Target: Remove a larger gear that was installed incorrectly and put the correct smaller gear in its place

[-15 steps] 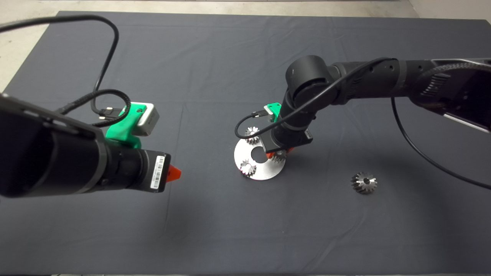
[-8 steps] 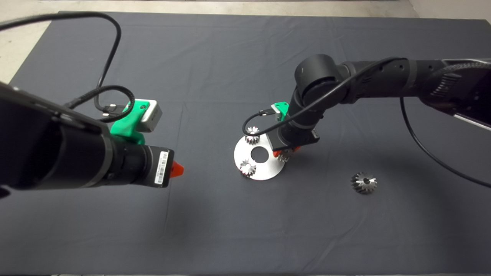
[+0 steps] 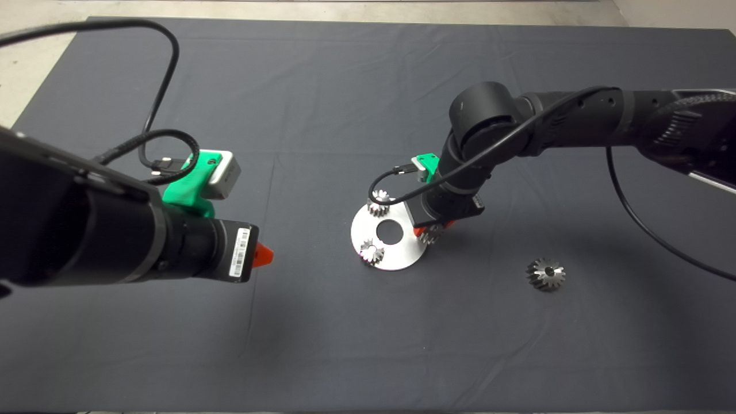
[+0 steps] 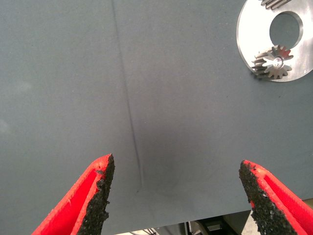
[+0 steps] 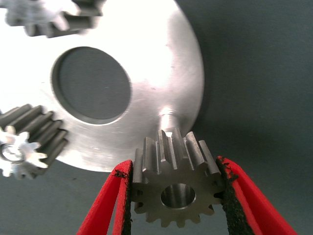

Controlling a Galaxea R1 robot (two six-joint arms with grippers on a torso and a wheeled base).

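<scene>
The right gripper (image 3: 429, 232) sits at the right edge of the round metal plate (image 3: 397, 259) near the middle of the head view, its red fingers (image 5: 120, 196) clamped on the small gear (image 5: 176, 183). In the right wrist view this gear shows its centre hole face-on, and a short bare peg (image 5: 168, 117) stands on the plate just beyond its teeth, so the gear's hole looks slightly off the peg, toward the plate's rim; the coming move seems to turn on lining the hole's axis up with that upright peg and then lowering straight down. Two other small gears (image 3: 378, 204) (image 3: 372, 252) sit on the plate at its upper left and lower left, well apart from the held one, leaving free room around the peg. The large gear (image 3: 545, 273) lies alone on the mat (image 3: 368, 356) at centre right, clear of the plate. The left gripper (image 4: 178, 196) hovers with fingers spread wide and empty at the left of the head view, farther from the plate than the right one.
</scene>
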